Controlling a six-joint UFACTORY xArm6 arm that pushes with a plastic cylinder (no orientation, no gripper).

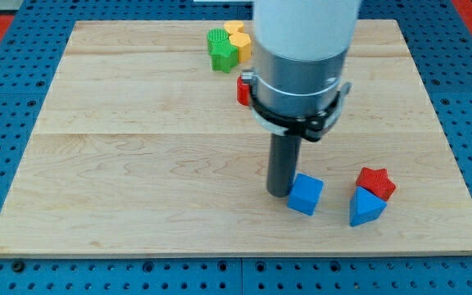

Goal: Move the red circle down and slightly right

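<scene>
Two blue blocks nearest: a blue triangle (366, 208) touching a red star (376, 182), a blue cube (306, 194) just right of my tip (279, 193), no jaws on me, farther up a red block (242, 89), possibly the circle, half hidden behind my arm, green block (221, 49) and yellow block (238, 38) at the top of the wooden board (138, 164).

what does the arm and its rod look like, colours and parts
The arm is a wide white cylinder entering from the view's top. Below it sits a grey metal section ringed by a black clamp band with small lugs at each side. From it hangs a straight dark grey rod, round and plain, ending at my tip. No cables or markings show.
</scene>
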